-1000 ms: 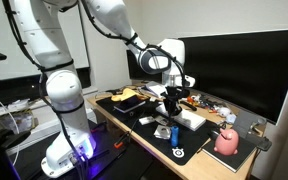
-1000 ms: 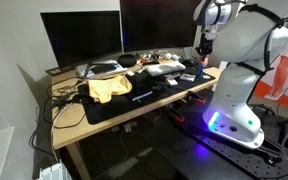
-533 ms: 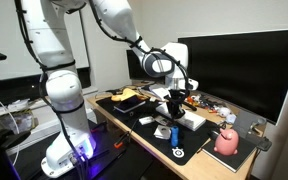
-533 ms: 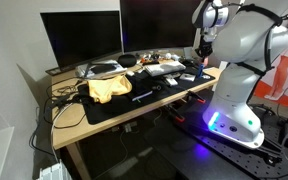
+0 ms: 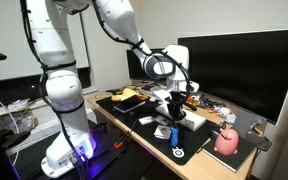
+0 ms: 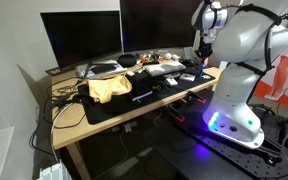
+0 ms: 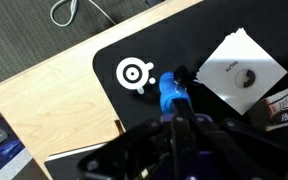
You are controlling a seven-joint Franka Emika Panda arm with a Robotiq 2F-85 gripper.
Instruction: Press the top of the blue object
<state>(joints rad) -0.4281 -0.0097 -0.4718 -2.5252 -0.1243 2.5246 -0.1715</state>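
Observation:
The blue object (image 7: 169, 91) is a short bright blue stick with white parts, standing on the black desk mat (image 7: 104, 110). In an exterior view it shows near the mat's front edge (image 5: 173, 133). My gripper (image 7: 180, 106) is shut and empty, with its joined fingertips right over the blue object's top. I cannot tell whether they touch it. In an exterior view the gripper (image 5: 172, 116) hangs just above the blue object. In the other it shows at the desk's far end (image 6: 202, 55), where the blue object shows just below it.
A round white logo mark (image 7: 135, 72) and a white square sleeve (image 7: 241, 72) lie beside the blue object. A pink lump (image 5: 227, 142) sits near the desk corner. A white keyboard (image 5: 191, 119), monitors (image 5: 234, 65) and clutter lie behind. A yellow cloth (image 6: 109, 88) lies on the mat.
The gripper has come down a little toward the blue object, staying shut. Nothing else has moved.

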